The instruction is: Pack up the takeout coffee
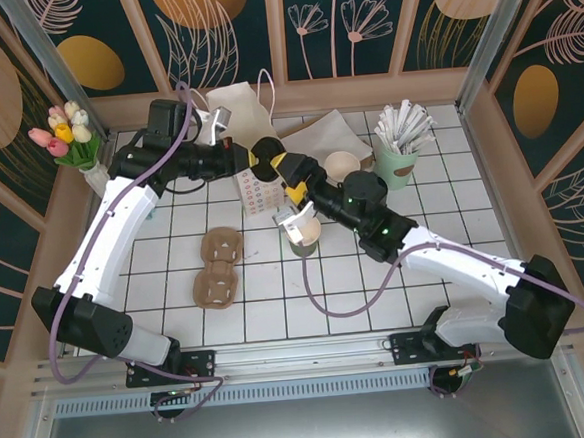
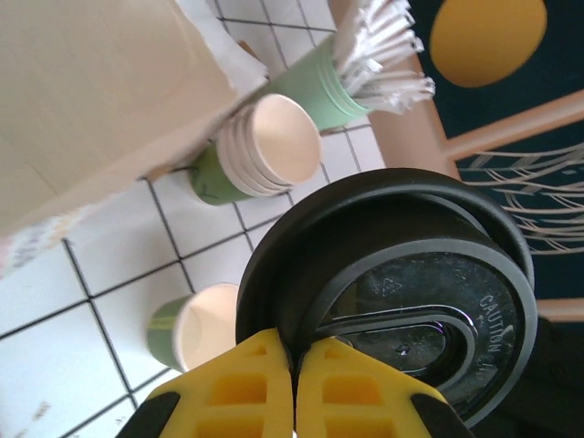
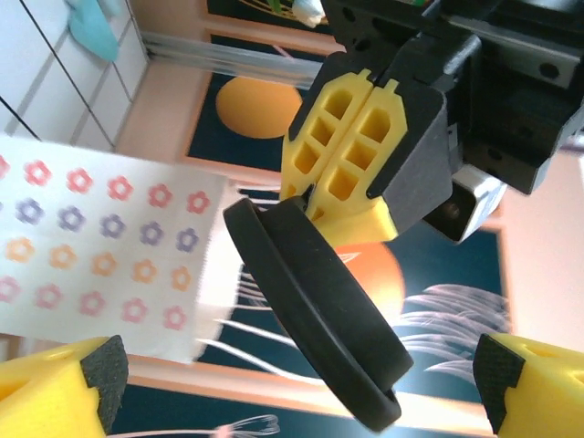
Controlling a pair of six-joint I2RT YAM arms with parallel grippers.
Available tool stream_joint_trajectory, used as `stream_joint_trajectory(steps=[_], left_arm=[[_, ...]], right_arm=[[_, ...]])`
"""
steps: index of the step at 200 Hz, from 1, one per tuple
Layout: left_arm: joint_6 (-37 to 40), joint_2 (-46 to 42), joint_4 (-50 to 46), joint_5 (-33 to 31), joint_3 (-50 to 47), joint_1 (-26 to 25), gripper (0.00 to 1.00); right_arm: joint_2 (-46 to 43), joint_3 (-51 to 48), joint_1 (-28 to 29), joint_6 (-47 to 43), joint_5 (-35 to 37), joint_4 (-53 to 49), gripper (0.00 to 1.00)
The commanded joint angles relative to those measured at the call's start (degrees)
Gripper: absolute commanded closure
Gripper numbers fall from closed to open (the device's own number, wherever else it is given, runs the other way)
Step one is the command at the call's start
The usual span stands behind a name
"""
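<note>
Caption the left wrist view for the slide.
Left tool pinching the black lid by its rim; lidless cup, cup stack and stick holder beyond.

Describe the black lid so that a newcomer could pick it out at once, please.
Find the tan paper bag near the back of the tiled table; the left hand hangs next to it. Pinched by its rim in that shut yellow hand is the black plastic lid, round and stamped CAUTION. Unlike the cream-rimmed cups below, it is black and off the table.
</note>
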Motion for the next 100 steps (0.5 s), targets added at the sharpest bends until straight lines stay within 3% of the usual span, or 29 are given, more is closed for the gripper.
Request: stream_joint_trajectory(steps=[1, 30, 64, 100], left_arm=[[2.0, 0.3, -2.8, -7.5, 1.4, 0.0, 1.0], [0.8, -0.4, -2.8, -9.3, -1.6, 0.0, 1.0], [-3.2, -3.8, 1.3, -10.2, -8.8, -0.6, 1.0], [-7.1, -5.8, 2.4, -13.0, -16.3, -4.6, 1.0]], right_arm=[[-2.9, 1.3, 0.9, 23.6, 10.9, -5.0, 0.01], [-5.1, 9.3, 0.1, 58.5, 9.2, -19.4, 0.01], [-5.8, 8.9, -0.3, 90.1, 6.3, -19.9, 0.01], [-5.8, 6.5, -3.1, 122.0, 12.1, -20.6, 0.01]])
